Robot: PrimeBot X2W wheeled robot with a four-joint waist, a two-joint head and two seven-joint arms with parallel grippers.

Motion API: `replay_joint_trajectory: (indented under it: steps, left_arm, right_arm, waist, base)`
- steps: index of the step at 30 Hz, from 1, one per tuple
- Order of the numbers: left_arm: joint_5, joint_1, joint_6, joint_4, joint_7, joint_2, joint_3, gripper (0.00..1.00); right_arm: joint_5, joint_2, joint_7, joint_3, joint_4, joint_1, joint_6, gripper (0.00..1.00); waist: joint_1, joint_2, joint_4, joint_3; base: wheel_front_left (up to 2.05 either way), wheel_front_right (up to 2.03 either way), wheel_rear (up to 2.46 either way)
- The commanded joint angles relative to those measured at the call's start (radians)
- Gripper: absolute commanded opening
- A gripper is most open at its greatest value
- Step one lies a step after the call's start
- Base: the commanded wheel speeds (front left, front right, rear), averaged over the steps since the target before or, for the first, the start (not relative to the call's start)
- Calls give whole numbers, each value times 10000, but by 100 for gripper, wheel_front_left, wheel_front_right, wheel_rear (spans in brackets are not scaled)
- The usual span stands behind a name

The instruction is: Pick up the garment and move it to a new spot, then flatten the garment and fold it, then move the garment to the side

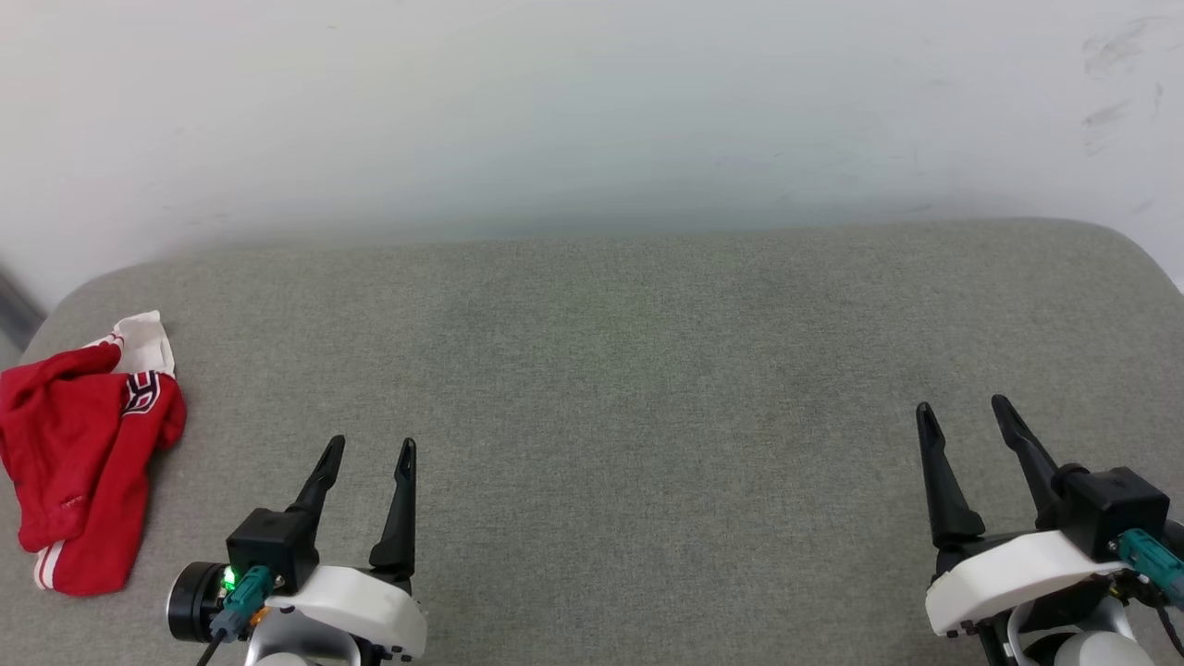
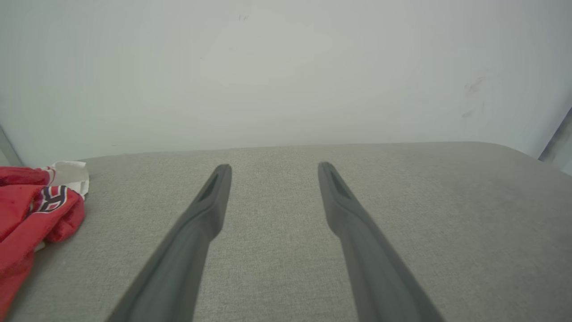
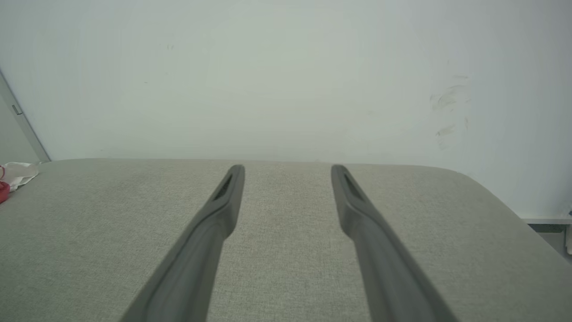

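You had the garment (image 1: pixel 83 453) lying in a crumpled heap at the far left edge of the grey fabric-covered desk (image 1: pixel 647 370). It was mostly red cloth, with a white sleeve poking out at the top, a striped hem at the near end, and part of a black, white-outlined letter showing on a fold. Your left tool (image 1: pixel 371 446) sat low at the near left of the head view, released, its two dark fingers spread and pointing away from the robot with nothing between them. It was just beside the garment but not touching it. From the left wrist, the same heap (image 2: pixel 31 214) lay off to the left of the open fingers, apart from them. Your right tool (image 1: pixel 962 407) sat at the near right, well apart from the garment — also released, jaws wide, and empty. In the right wrist view its fingers pointed across bare grey fabric, and only a scrap of white and red cloth (image 3: pixel 13 174) showed at the far left edge. A pale wall (image 1: pixel 592 111) rose behind the desk, lightly scuffed toward the right.
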Motion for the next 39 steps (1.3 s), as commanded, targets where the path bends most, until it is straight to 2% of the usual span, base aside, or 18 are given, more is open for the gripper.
replay_joint_trajectory:
  steps: [1, 7, 21, 28, 39]
  left_arm:
    - [226, -140, 13, 23, -90, -35, 34, 100]
    - [520, -129, -2, 83, -193, -59, 75, 100]
    - [255, -172, -24, 174, -170, -130, 207, 100]
    - [427, -251, -28, 201, -170, -107, 381, 100]
    - [536, -203, 32, 104, -170, -95, 719, 100]
  right_arm:
    - [-162, 31, -65, 3, -73, 62, 0, 100]
    - [-428, 34, -135, -3, -79, 56, 0, 100]
    - [-298, 34, -151, -50, -74, 54, 0, 100]
    - [-447, 34, -70, 246, -130, -71, -1, 100]
    - [-321, 31, -72, 640, -240, -65, -1, 100]
  waist:
    - [0, 0, -2, -2]
    - [0, 0, 15, 2]
    - [0, 0, 301, 14]
    - [0, 0, 1003, -1]
    - [0, 0, 2580, -75]
  base:
    - [0, 0, 0]
    - [0, 0, 0]
    - [0, 0, 0]
    - [0, 0, 0]
    - [0, 0, 0]
